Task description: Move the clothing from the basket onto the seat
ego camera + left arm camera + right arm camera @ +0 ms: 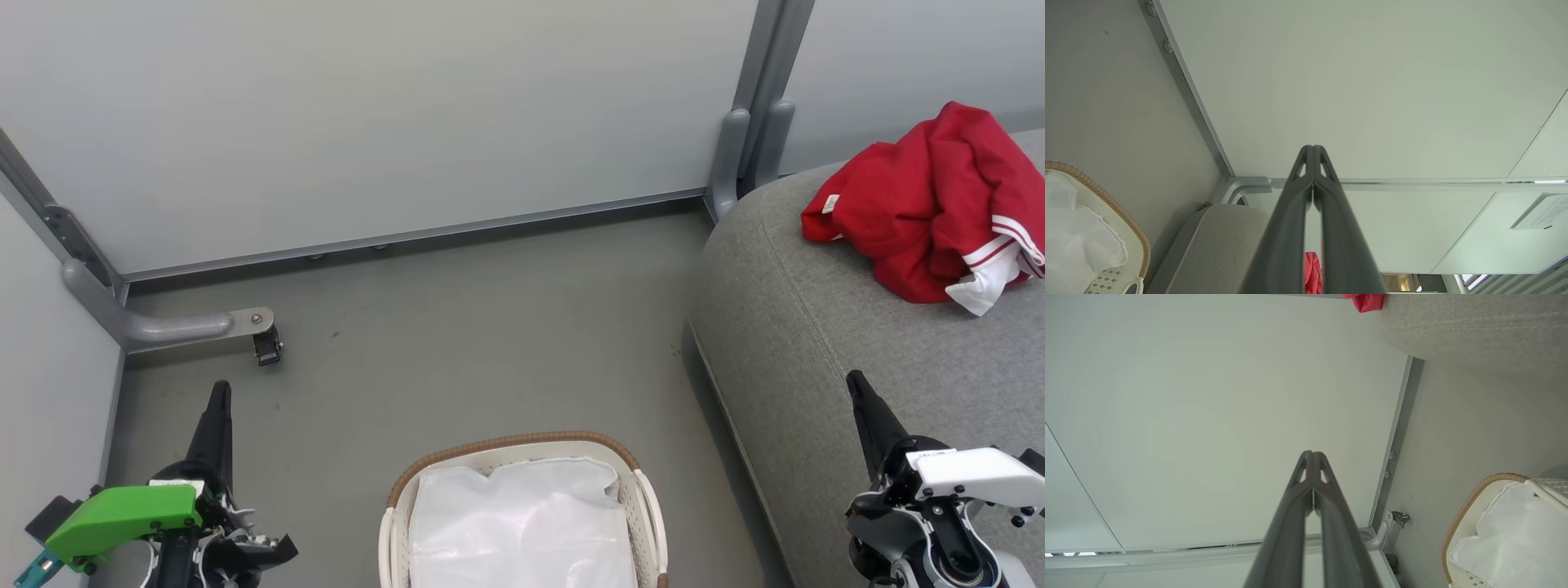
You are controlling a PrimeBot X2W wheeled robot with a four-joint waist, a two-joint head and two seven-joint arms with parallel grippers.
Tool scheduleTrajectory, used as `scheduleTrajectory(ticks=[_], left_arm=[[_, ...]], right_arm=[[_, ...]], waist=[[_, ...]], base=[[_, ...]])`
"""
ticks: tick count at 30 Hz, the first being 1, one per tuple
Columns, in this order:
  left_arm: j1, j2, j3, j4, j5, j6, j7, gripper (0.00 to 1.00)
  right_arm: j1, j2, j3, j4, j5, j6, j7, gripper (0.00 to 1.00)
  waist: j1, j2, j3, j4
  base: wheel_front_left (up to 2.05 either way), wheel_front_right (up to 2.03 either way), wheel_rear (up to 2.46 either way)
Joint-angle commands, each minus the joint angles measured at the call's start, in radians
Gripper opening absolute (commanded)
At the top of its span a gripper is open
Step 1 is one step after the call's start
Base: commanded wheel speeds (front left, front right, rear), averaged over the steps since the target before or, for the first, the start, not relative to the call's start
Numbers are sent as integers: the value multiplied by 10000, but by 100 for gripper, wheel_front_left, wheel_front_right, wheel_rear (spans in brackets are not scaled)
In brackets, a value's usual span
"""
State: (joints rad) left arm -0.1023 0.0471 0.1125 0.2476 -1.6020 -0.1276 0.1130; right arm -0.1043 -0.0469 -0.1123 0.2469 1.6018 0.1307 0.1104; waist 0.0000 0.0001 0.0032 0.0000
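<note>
Both sets of jaws are pressed together, holding nothing. The left gripper (218, 404) hangs over the floor (457, 327) to the left of the basket (506, 442). The right gripper (861, 400) hangs to the basket's right, above the seat (800, 343). Both point away from the robot. The clothing (914, 220) lies heaped on the seat, beyond and right of the basket, well apart from either gripper. Its small white label (831, 203) is too small to read. A white sheet (522, 523) lines the basket.
</note>
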Motion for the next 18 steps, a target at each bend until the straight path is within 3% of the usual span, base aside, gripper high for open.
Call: scheduleTrajectory(ticks=[1,18], left_arm=[[-125,56,44,-40,-141,-67,52,0],[-124,56,37,-39,-125,-57,47,0]], right_arm=[[-69,-61,-47,-50,158,0,68,0],[-65,-61,-42,-44,129,0,62,0]], waist=[[0,-1,-1,0],[0,-1,-1,0]], base=[[0,0,0],[0,0,0]])
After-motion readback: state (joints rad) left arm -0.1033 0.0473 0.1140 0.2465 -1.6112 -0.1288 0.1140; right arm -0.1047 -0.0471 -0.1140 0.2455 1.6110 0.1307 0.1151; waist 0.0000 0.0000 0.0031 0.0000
